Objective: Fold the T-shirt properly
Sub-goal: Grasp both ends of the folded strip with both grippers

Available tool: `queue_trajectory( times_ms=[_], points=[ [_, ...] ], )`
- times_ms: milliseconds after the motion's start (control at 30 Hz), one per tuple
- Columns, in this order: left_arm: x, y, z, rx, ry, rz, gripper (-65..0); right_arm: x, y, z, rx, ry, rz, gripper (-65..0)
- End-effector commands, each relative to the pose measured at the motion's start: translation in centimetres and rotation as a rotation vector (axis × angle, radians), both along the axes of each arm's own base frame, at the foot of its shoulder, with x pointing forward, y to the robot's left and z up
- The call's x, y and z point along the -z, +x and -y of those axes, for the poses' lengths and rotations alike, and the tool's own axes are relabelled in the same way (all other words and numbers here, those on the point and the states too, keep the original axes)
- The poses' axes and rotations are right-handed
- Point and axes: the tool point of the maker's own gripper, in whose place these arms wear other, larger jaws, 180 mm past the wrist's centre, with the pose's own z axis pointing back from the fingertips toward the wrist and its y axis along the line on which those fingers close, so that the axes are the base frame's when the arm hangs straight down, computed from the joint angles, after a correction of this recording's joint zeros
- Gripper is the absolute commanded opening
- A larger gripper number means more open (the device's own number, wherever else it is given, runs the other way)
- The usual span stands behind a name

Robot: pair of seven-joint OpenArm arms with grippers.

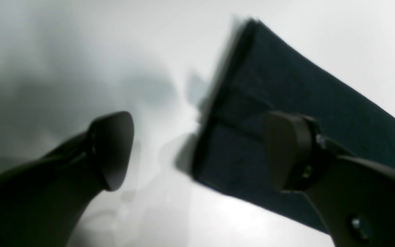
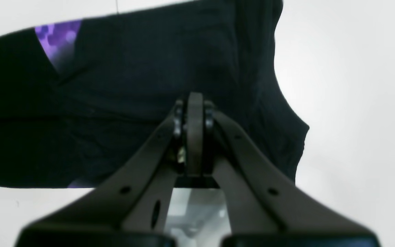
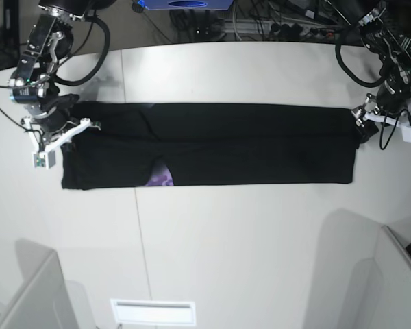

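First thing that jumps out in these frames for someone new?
The T-shirt: a long black band folded lengthwise across the middle of the white table, with a small purple patch of print peeking out at its near edge. At either end sits an arm: the left gripper has its jaws wide open beside the cloth's corner, the right gripper pinched shut over the other end.

blurred: T-shirt (image 1: 286, 113) edge, left wrist view | hidden: purple print (image 3: 160, 180) mostly folded under | cut off: T-shirt, right wrist view
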Motion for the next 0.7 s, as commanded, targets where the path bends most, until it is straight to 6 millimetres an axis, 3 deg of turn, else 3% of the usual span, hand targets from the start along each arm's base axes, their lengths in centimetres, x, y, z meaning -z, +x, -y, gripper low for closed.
queue_trajectory(
  times_ms=[0, 233, 433, 567, 667],
  points=[
    [-1.1, 1.0, -0.5, 0.004, 0.015, 0.045, -10.2, -1.3, 0.8, 0.2, -0.002, -0.010, 0.053, -65.0],
    [1.8, 3.8, 2.0, 0.046, -0.093, 0.008, -11.5, -0.6, -0.1, 0.2, -0.002, -0.010, 0.028, -65.0],
    [4.3, 3.7, 4.1, 0.091, -0.145, -0.056, -23.2, -0.5, -0.3, 0.2, -0.002, -0.010, 0.022, -65.0],
    [5.2, 3.3, 4.3, 0.087, -0.165, -0.077, -35.5, -0.1, -0.7, 0.2, -0.003, -0.010, 0.009, -65.0],
    [5.1, 3.3, 4.2, 0.083, -0.164, -0.074, -52.7, 0.0, -0.9, 0.2, -0.003, -0.010, 0.003, -65.0]
  ],
)
